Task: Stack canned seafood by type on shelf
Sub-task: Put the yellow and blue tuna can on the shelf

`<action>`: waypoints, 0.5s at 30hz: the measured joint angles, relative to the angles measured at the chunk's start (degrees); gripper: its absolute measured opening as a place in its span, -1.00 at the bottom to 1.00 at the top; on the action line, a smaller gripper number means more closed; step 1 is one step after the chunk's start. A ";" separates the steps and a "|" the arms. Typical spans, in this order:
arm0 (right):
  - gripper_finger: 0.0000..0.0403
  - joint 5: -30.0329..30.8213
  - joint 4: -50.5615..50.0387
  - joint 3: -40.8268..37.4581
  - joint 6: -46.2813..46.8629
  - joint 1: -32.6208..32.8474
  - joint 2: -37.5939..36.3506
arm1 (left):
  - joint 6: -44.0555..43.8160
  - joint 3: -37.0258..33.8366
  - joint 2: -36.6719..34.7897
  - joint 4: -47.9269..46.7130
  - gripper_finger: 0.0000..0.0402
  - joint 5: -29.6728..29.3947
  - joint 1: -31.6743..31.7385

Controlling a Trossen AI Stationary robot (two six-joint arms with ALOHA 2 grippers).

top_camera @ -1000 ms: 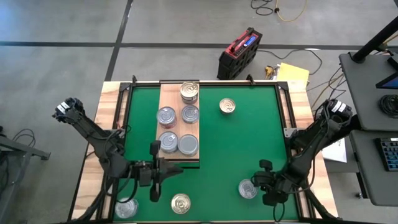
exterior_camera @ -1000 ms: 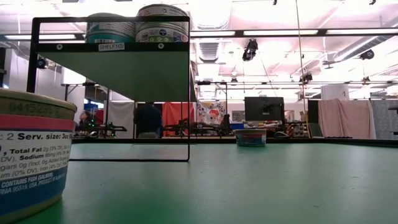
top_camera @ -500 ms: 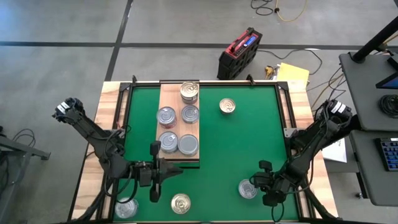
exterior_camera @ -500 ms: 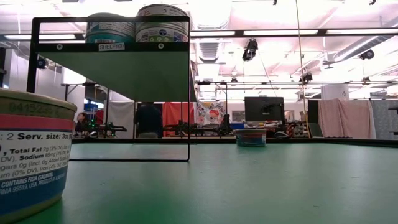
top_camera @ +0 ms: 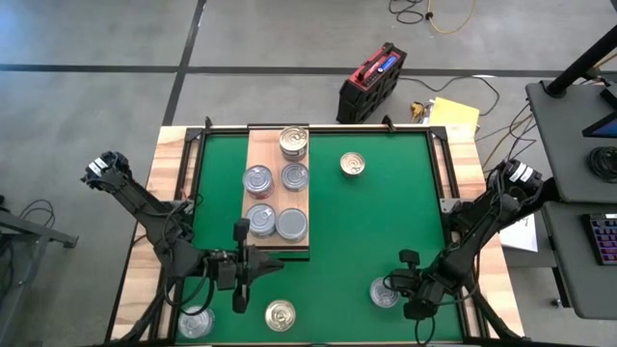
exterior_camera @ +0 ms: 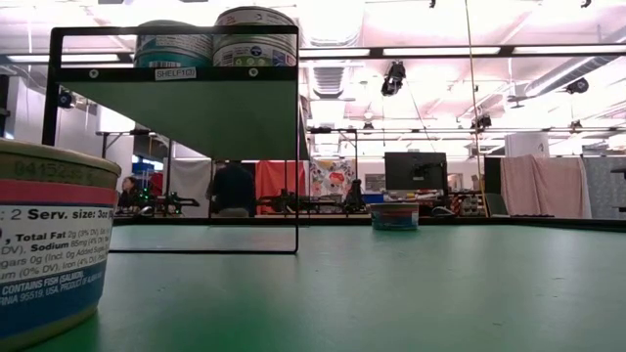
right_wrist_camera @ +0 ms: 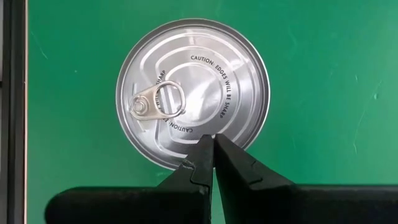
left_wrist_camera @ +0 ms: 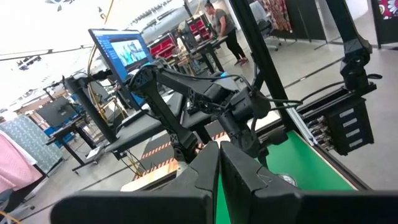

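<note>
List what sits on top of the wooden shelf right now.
Five cans rest on the shelf: a gold-lidded can at the far end and four silver-lidded cans nearer. Whether any hides another can beneath it cannot be told from above.

Five cans [top_camera: 276, 186] sit on the shelf [top_camera: 278, 245] at far left; one can [top_camera: 353, 165] lies right of it, three along the near edge.

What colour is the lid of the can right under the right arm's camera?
Shiny silver round metal lid with a pull tab, on the green mat; clearest in the right wrist view.
</note>
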 joint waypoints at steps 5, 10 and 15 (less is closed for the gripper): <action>-0.96 -0.10 -1.64 -0.33 2.26 0.99 -0.04 | -0.52 0.00 0.00 -0.48 -1.00 0.00 0.00; -0.96 1.25 -1.53 -1.12 4.06 1.96 -0.09 | -0.92 0.00 0.00 -1.52 -1.00 0.00 0.00; -0.96 1.37 -1.54 -2.01 4.63 2.26 -0.11 | -1.09 0.00 0.00 -1.77 -1.00 0.07 0.00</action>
